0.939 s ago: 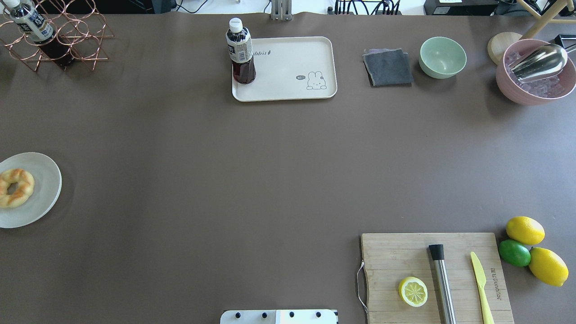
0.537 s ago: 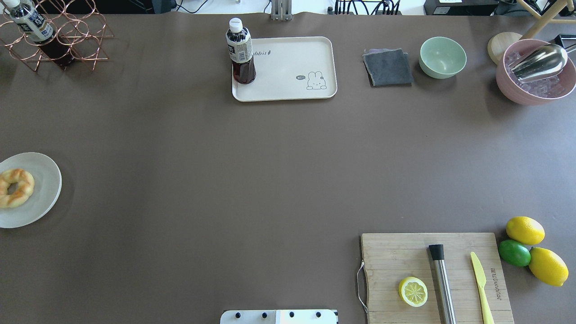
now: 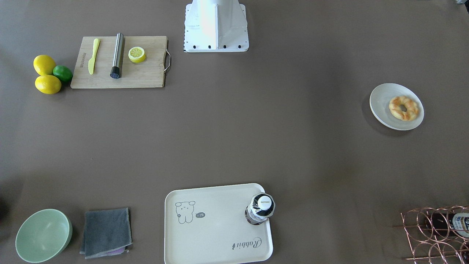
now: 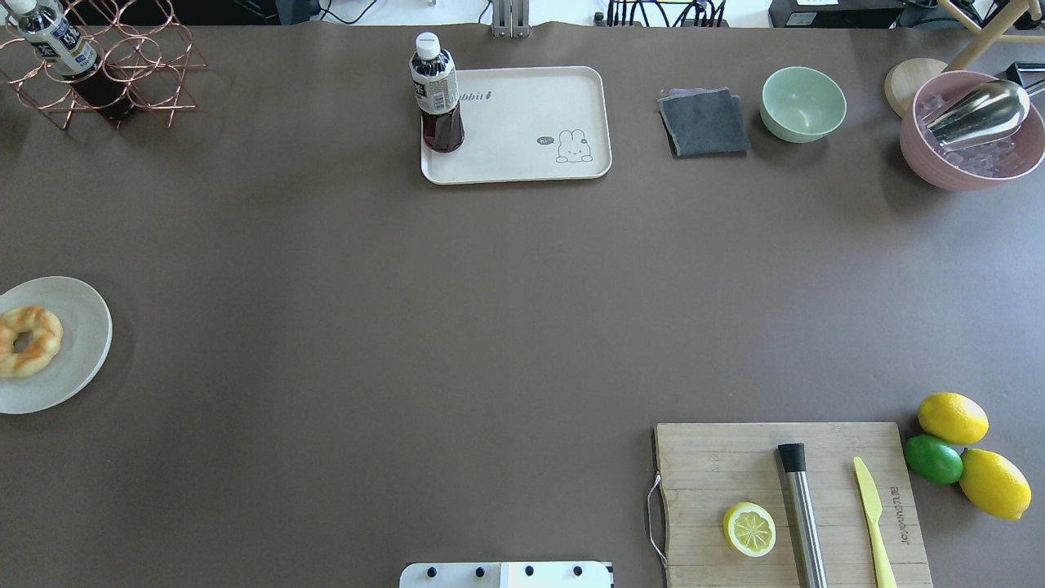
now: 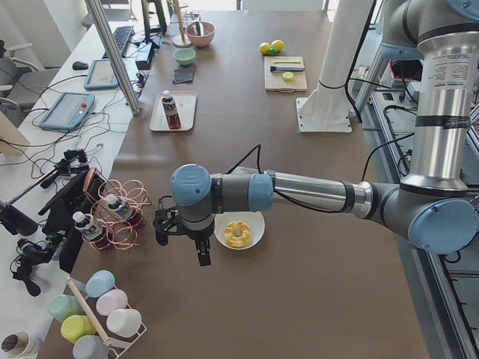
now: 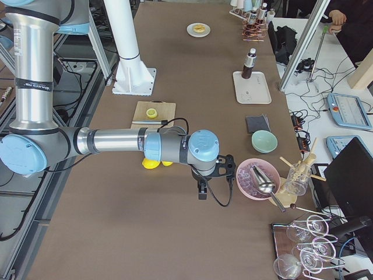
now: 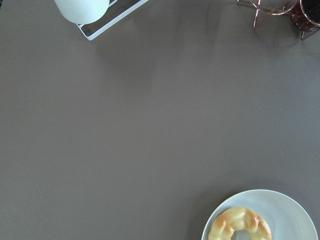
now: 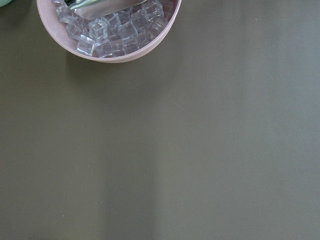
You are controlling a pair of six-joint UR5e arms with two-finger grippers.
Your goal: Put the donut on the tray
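The donut (image 4: 28, 340), a golden braided ring, lies on a round white plate (image 4: 80, 327) at the table's left edge; it also shows in the front view (image 3: 403, 108) and at the bottom of the left wrist view (image 7: 240, 226). The cream rabbit tray (image 4: 531, 114) lies at the far middle of the table, with a dark bottle (image 4: 437, 94) standing on its left end. My left gripper (image 5: 181, 247) hovers above the table beside the plate; it shows only in the exterior left view, so I cannot tell its state. My right gripper (image 6: 211, 184) hovers beside the pink ice bowl (image 6: 256, 178); I cannot tell its state either.
A copper wire rack (image 4: 106, 65) with a bottle stands at the far left. A grey cloth (image 4: 704, 122) and a green bowl (image 4: 803, 104) lie right of the tray. A cutting board (image 4: 735, 465) with a lemon half, muddler and knife lies near right, with lemons and a lime beside it.
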